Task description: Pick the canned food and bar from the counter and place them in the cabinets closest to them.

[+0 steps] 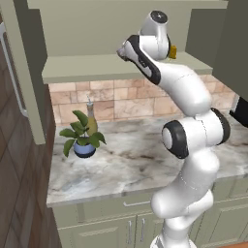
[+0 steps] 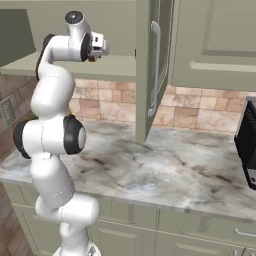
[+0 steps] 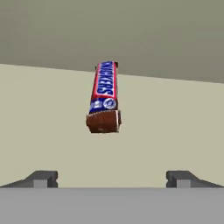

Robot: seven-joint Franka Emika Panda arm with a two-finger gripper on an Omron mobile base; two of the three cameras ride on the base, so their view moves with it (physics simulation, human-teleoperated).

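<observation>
The bar (image 3: 104, 97) lies on the cabinet shelf (image 3: 175, 131), straight ahead of the gripper (image 3: 112, 179), its long axis running away from the camera. The jaws stand wide apart, touching nothing; the 2 dark tips flank empty space. The wrapper looks glossy (blue and red, brown cut end), the shelf flat, matte sage. Retreating straight back should clear it.

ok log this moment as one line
stage: bar placed | gripper: open, clear of bar | bar: lying on cabinet shelf | canned food: not sighted
</observation>
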